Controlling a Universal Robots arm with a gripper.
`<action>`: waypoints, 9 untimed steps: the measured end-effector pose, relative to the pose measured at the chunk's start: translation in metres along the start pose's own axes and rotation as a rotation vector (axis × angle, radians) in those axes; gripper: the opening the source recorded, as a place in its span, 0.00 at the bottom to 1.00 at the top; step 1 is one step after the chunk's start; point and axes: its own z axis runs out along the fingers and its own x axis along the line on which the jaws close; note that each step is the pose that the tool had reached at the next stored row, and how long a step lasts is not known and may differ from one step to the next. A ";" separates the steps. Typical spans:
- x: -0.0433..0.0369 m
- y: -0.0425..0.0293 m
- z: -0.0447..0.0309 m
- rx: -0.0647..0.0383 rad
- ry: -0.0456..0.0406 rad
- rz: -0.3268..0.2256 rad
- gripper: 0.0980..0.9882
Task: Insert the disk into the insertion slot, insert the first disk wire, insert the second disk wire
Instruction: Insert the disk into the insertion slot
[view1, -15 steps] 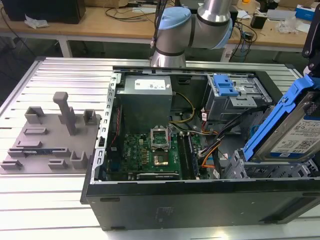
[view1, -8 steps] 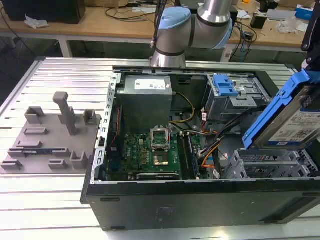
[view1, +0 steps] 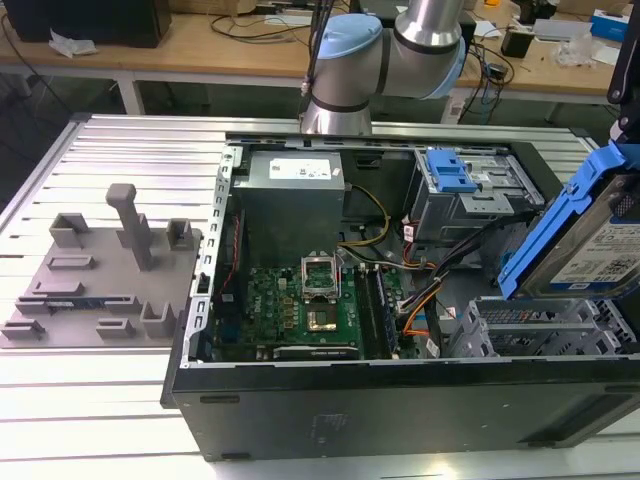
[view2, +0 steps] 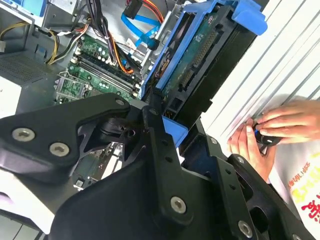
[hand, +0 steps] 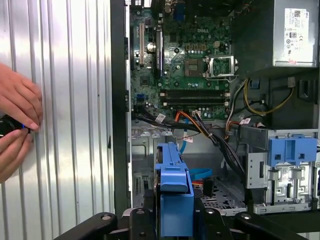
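My end effector (hand: 175, 220) is clamped on the one disk (view1: 600, 250), a silver drive with a white label in a bright blue carrier, tilted just above the insertion slot (view1: 530, 335). The exterior view cuts off the disk's far end. Well apart from the end effector, two hands (hand: 20, 102) cover a small black object I cannot identify.

exterior view: ribbed aluminium table (view1: 120, 150), slats running across the frame, with bright, even light glaring off the nearest slats. behind it stands a wooden bench (view1: 200, 55) on white legs (view1: 131, 95), strewn with cables (view1: 262, 22), crumpled paper (view1: 72, 44) and a black box (view1: 90, 20). dark floor (view1: 50, 95) lies under the bench. the ribbed top also appears in both wrist views.
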 end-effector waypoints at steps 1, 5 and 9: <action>0.0000 0.0000 0.0000 0.000 0.0001 0.000 0.30; -0.0009 0.0000 0.0001 -0.003 0.0135 0.000 0.30; -0.0035 -0.0004 0.0013 -0.006 0.0344 -0.001 0.30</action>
